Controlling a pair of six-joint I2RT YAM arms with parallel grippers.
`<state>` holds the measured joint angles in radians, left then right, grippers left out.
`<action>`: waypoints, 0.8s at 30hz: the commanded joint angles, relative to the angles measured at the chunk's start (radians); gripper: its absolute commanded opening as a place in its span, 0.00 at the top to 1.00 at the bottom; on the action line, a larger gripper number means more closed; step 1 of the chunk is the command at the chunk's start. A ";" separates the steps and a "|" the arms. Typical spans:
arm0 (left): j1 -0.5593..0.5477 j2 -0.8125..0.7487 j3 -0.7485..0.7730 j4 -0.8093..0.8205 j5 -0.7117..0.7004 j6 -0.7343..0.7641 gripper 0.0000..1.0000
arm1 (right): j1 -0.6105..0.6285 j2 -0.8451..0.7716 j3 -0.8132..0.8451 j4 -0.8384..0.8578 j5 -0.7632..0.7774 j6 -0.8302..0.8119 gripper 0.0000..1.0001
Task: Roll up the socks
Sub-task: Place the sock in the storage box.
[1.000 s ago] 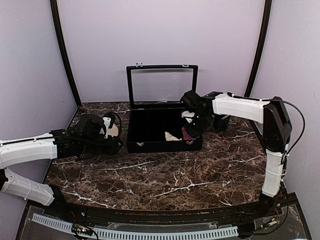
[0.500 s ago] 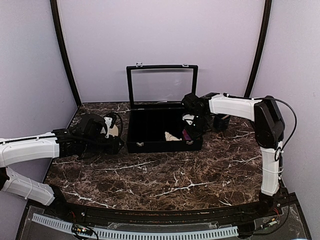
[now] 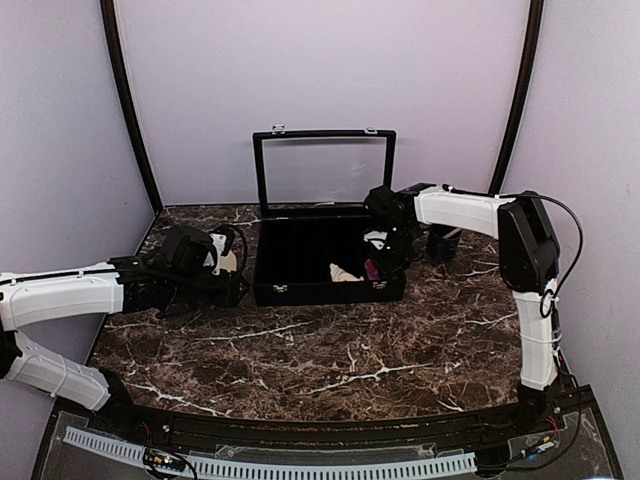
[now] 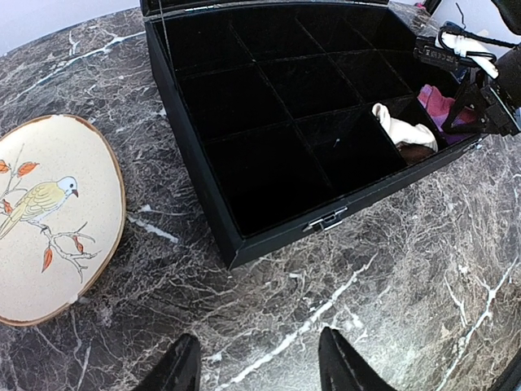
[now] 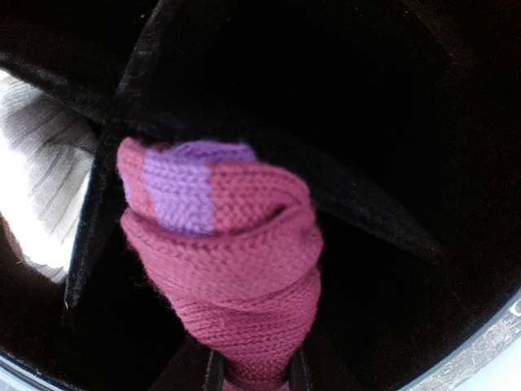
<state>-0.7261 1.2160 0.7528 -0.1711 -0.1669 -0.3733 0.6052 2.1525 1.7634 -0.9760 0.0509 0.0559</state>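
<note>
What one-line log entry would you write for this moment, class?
right pincer: shut on maroon sock inside box | cream sock: neighbouring compartment | left pincer: open, empty, over table near mat

Dark brown marbled worktop (image 3: pixel 330 350) with white veining, enclosed at the back and both sides by plain pale lilac walls (image 3: pixel 320 70). Two thin black poles (image 3: pixel 122 100) stand at the rear corners, slanting inward toward the base. A white perforated strip (image 3: pixel 270 467) follows the near edge. The lighting is soft and even, with faint shadows.
</note>
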 commanded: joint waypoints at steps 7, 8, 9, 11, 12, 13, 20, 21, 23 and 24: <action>0.013 0.014 0.023 0.034 0.017 -0.002 0.49 | -0.017 0.058 0.004 -0.082 -0.024 -0.042 0.69; 0.012 0.014 0.023 0.037 0.018 -0.001 0.48 | -0.016 0.052 0.009 -0.082 -0.021 -0.040 0.64; 0.014 0.014 0.023 0.038 0.019 -0.001 0.49 | -0.017 0.043 0.015 -0.083 -0.018 -0.038 0.61; 0.015 0.016 0.022 0.042 0.024 -0.003 0.49 | -0.018 0.027 0.032 -0.087 -0.011 -0.034 0.57; 0.015 0.016 0.021 0.044 0.025 -0.003 0.49 | -0.017 0.019 0.042 -0.090 -0.005 -0.031 0.56; 0.015 0.016 0.020 0.046 0.026 -0.003 0.49 | -0.017 0.010 0.052 -0.092 0.001 -0.029 0.55; 0.017 0.016 0.017 0.056 0.037 -0.008 0.49 | -0.016 -0.029 0.096 -0.112 0.017 -0.013 0.53; 0.017 0.015 0.016 0.058 0.038 -0.009 0.49 | -0.017 -0.035 0.099 -0.111 0.017 -0.011 0.53; 0.017 0.014 0.016 0.058 0.040 -0.009 0.48 | -0.017 -0.049 0.108 -0.107 0.017 -0.006 0.53; 0.017 0.015 0.014 0.058 0.040 -0.009 0.49 | -0.016 -0.055 0.111 -0.106 0.017 -0.003 0.52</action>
<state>-0.7151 1.2324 0.7528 -0.1280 -0.1379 -0.3744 0.6010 2.1574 1.8385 -1.0500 0.0296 0.0372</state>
